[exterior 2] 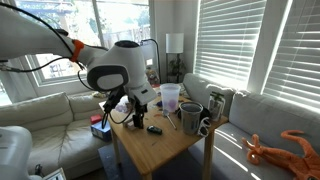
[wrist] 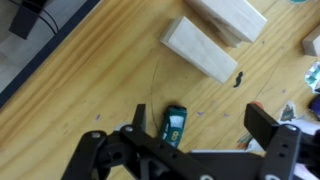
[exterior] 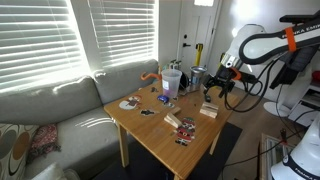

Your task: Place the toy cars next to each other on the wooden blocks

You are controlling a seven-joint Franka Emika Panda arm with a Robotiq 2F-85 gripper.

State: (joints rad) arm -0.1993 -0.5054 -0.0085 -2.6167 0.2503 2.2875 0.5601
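In the wrist view a small teal-green toy car (wrist: pixel 175 122) lies on the wooden table, close to the left finger of my gripper (wrist: pixel 200 122). The gripper is open and empty, with the car between its fingers. Two pale wooden blocks (wrist: pixel 200 47) lie just beyond, one (wrist: pixel 228 15) partly cut off by the top edge. In both exterior views the gripper (exterior: pixel 213 92) (exterior 2: pixel 128 114) hangs low over the table's end. A wooden block (exterior: pixel 208 110) lies below it. A small dark car (exterior 2: pixel 154 129) sits on the table beside the gripper.
Cups (exterior: pixel 172 80) and a mug (exterior 2: pixel 190 117) stand on the table. Red-and-white striped items (exterior: pixel 184 125) lie mid-table. A grey sofa (exterior: pixel 50 105) is beside the table. An orange toy octopus (exterior 2: pixel 285 150) lies on the same sofa. The table edge (wrist: pixel 40 60) runs near the blocks.
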